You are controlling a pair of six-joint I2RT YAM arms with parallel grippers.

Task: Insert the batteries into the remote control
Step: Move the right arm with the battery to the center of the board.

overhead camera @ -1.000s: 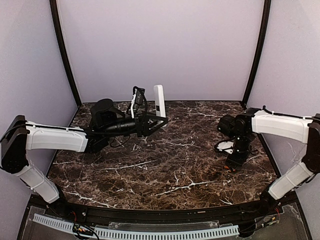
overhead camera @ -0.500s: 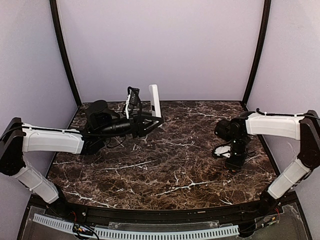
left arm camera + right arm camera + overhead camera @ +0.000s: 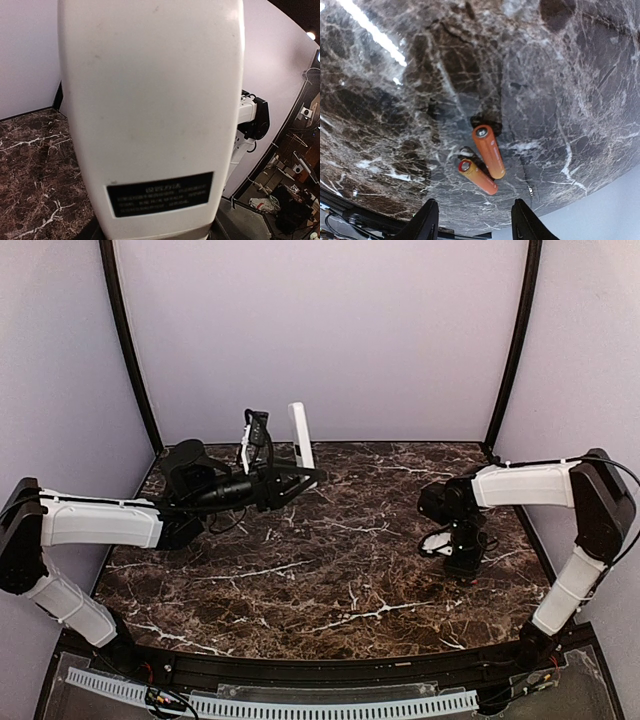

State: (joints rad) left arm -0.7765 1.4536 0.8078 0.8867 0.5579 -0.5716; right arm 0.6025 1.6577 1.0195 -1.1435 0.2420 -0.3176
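Observation:
My left gripper (image 3: 303, 477) is shut on the bottom end of the remote control (image 3: 299, 432) and holds it upright above the back left of the table. In the left wrist view the remote's plain white back (image 3: 150, 100), with a black label (image 3: 160, 194), fills the middle of the frame and hides all but the tips of the fingers. Two orange batteries (image 3: 489, 151) (image 3: 477, 176) lie side by side on the marble, touching at one end. My right gripper (image 3: 476, 222) points down just over them, open, its dark fingers (image 3: 426, 220) on either side and nothing between them. In the top view that gripper (image 3: 463, 565) hides the batteries.
The dark marble table (image 3: 330, 580) is walled by pale purple panels, with black posts at the back corners (image 3: 130, 350) (image 3: 510, 350). A black rail (image 3: 300, 670) runs along the near edge between the arm bases.
The left arm has carried the remote up and to the left. The right arm has shifted left and slightly nearer over the table.

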